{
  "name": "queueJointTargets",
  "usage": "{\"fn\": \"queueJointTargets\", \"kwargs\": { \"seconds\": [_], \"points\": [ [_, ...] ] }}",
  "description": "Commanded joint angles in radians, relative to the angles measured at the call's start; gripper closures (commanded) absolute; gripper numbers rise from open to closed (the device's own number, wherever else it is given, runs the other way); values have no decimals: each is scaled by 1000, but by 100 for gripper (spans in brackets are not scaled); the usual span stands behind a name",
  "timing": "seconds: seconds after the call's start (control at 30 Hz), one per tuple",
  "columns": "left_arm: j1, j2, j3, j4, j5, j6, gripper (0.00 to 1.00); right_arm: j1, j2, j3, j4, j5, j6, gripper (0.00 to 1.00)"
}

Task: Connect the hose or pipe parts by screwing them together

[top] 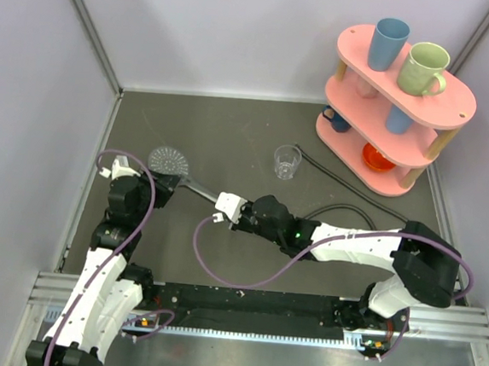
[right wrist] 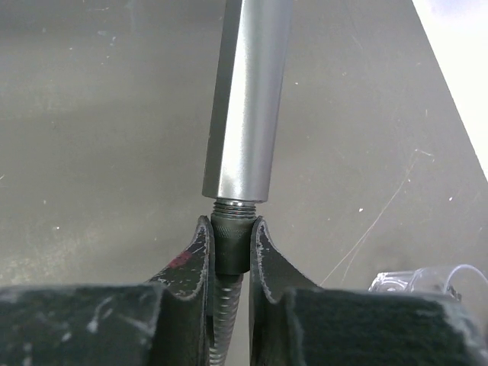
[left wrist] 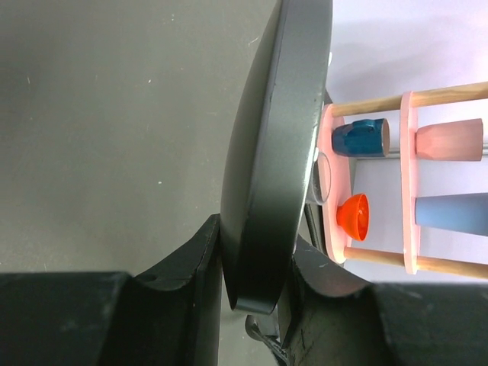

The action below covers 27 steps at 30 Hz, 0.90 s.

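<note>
The grey hand shower is held up above the dark table with its perforated disc (top: pixel 169 159) at the left and its straight handle (top: pixel 199 189) pointing right. My left gripper (top: pixel 161 178) is shut on the disc's rim; in the left wrist view the disc (left wrist: pixel 274 152) stands edge-on between the two fingers of that gripper (left wrist: pixel 255 267). My right gripper (top: pixel 223 207) is shut on the knurled nut (right wrist: pixel 231 240) at the end of the dark hose (top: pixel 347 182). The nut sits against the silver handle (right wrist: pixel 248 99), with a few threads (right wrist: pixel 232 206) showing between them.
A clear glass cup (top: pixel 287 161) stands behind the right gripper and shows again as the glass cup (right wrist: pixel 415 280) in the right wrist view. A pink shelf (top: pixel 397 102) with cups fills the back right corner. Enclosure walls close in left, back and right. Purple cables loop from both arms.
</note>
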Motion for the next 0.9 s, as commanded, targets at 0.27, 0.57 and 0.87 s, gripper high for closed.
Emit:
{"fn": "queueJointTargets", "kwargs": {
  "seconds": [0.27,0.57,0.87],
  "points": [
    [-3,-133,-164,561,271,44,100,-93,-32,97,-22,-386,152,100],
    [-5,-120,-293,881,417,4,100,-241,-46,85,59,-823,275,100],
    [-3,-107,-298,1054,544,13,100,-351,-6,102,176,-1158,446,100]
  ]
}}
